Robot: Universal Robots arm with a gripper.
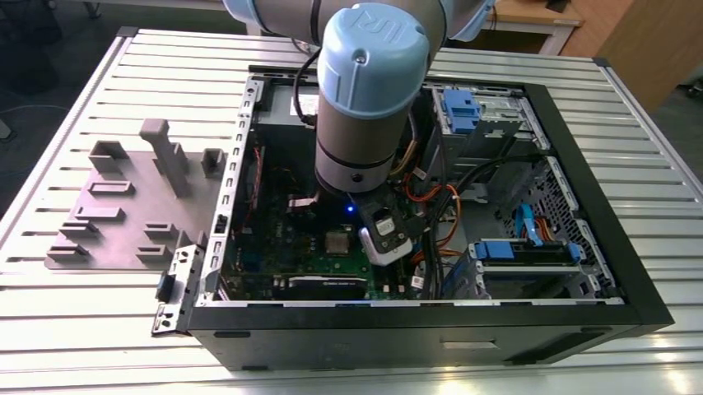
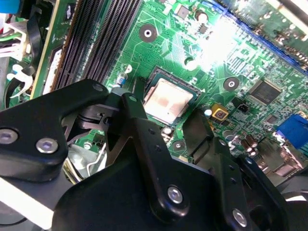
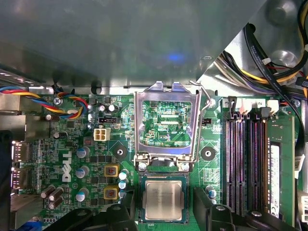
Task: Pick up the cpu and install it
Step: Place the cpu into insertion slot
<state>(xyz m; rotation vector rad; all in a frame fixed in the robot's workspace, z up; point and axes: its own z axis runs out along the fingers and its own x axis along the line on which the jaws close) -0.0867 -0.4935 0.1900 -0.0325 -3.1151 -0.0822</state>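
The black two-fingered hand [image 3: 166, 208] is down inside an open black computer case [image 1: 439, 346], which lies on a pale slatted metal surface [image 1: 88, 329]. The hand is carried by a grey arm with pale blue joint caps [image 1: 368, 49].

Its fingers [image 2: 144, 139] are spread apart and hold nothing. The cpu [image 3: 163, 199], a small square chip with a silvery-grey metal top, lies flat in its dark square socket on the green motherboard [image 2: 163, 48], directly between the two fingertips. In both wrist views one finger stands off each side of the socket. A strip of socket rim shows between each finger and the chip's edge, so the hand is astride the chip, not clamped on it.

Just beyond the fingertips the hinged silver metal socket frame [image 3: 138, 125] is swung up and open, so the chip is uncovered. To one side of the hand, near it, run the long black memory slots [image 3: 243, 163].

Well away from the hand, outside the case, a grey fixture plate with upright blocks [image 1: 121, 214] rests on the surface.
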